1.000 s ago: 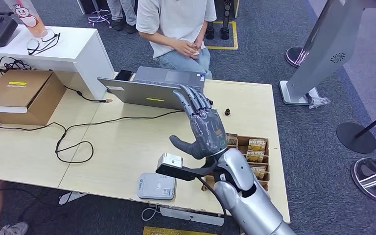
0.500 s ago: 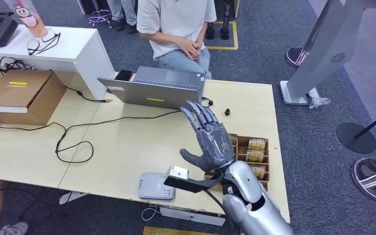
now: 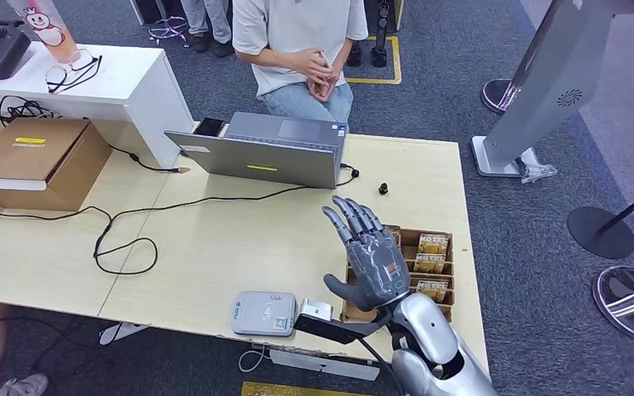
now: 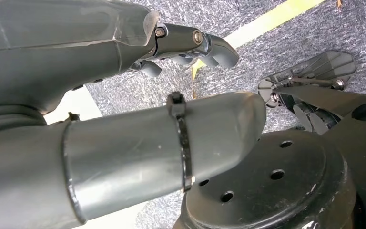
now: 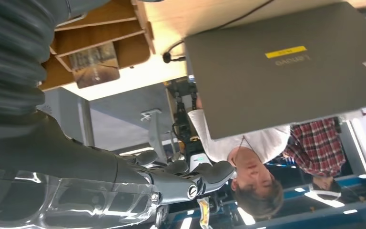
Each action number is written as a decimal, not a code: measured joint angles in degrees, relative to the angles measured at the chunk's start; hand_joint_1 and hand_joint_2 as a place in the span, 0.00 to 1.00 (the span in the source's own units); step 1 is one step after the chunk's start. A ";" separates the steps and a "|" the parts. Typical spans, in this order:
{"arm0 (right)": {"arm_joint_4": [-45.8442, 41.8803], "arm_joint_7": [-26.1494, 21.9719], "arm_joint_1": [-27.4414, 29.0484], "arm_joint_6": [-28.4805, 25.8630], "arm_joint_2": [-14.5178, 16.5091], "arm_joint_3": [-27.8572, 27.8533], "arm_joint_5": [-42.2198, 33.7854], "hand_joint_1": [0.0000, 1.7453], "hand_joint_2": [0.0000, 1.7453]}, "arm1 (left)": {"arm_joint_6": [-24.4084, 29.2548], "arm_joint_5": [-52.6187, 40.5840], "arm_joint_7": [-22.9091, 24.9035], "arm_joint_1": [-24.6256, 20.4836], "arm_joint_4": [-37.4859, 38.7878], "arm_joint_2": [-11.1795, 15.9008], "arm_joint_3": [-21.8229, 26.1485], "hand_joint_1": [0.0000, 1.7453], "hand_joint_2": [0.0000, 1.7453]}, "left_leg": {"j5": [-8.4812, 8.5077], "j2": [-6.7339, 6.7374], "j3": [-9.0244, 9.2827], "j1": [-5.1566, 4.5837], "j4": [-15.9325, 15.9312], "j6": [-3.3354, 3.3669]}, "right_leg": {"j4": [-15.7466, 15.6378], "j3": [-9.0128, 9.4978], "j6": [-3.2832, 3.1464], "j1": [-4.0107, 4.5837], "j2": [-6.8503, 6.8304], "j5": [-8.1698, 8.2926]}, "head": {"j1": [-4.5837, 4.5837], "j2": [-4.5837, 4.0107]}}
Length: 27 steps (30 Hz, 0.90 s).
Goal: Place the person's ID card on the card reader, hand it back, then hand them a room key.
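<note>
Right hand — fingers spread, empty — now drawn back from the laptop, over the key tray. Left hand: finger state unclear.

My table is pale wood, standing on blue-grey carpet. At far left a white counter stands against it, with a cardboard box beside. On the floor at right I see a grey stand and round post bases. A yellow floor line lies far off.
</note>
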 joint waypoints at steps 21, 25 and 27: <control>-0.39 2.96 4.01 2.67 -0.78 -3.75 5.35 0.00 1.00 | -0.60 -3.12 -1.76 0.06 -1.15 -0.96 2.67 0.00 0.00 | 0.00 0.01 0.01 0.00 0.00 0.00 | 0.00 0.00 0.00 0.00 0.00 0.00 | -0.01 0.00; -0.69 3.45 4.33 2.99 -0.78 -4.19 6.19 0.00 1.00 | -0.52 -3.68 -1.90 0.04 -1.16 -1.05 2.87 0.00 0.00 | 0.00 0.01 0.01 0.00 0.00 0.00 | 0.00 0.00 0.00 0.00 0.00 0.00 | -0.01 0.00; -0.90 3.58 4.55 3.20 -0.78 -4.32 6.44 0.00 1.00 | -0.48 -3.87 -2.00 0.02 -1.16 -1.09 2.92 0.00 0.00 | 0.00 0.00 0.01 0.00 0.00 0.00 | 0.00 0.00 0.00 0.00 0.00 0.00 | -0.01 0.00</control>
